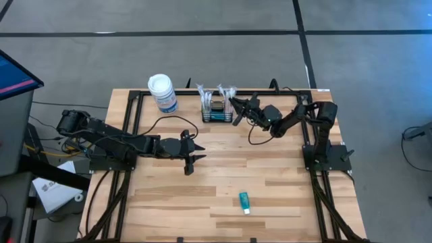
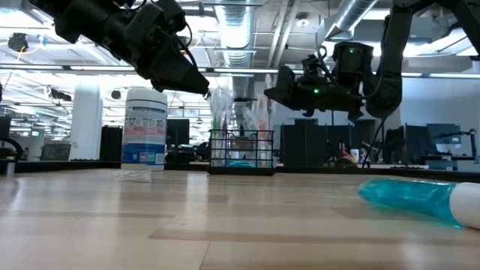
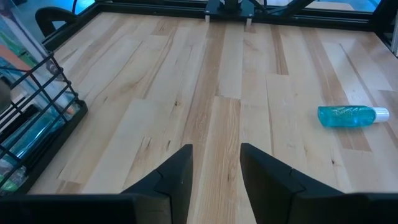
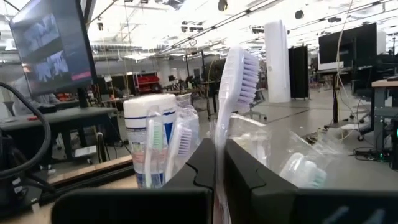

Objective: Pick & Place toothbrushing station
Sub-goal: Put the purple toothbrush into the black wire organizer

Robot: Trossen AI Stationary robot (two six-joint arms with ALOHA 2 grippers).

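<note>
The black wire-mesh basket (image 1: 216, 112) stands on its base at the table's far middle, with several plastic-wrapped toothbrushes (image 1: 210, 93) standing upright in it. It also shows in the low view (image 2: 241, 152) and the left wrist view (image 3: 37, 124). My right gripper (image 1: 235, 108) is at the basket's right end, above its rim, shut on a wrapped white toothbrush (image 4: 236, 81). My left gripper (image 1: 194, 156) is open and empty over the table's middle, clear of the wood (image 3: 214, 180). My right gripper pinches the wrapped toothbrush's handle (image 4: 219, 146), just below the bristle head, between its two fingers. The fingers come about level from the table's right side and lie across the handle. The toothbrush stands upright, and my fingers hide its lower end.
A white-lidded round canister with a blue label (image 1: 163, 92) stands left of the basket. A teal toothpaste tube (image 1: 244, 202) lies near the table's front middle; it also shows in the left wrist view (image 3: 351, 116). Black frame rails run along the table's edges.
</note>
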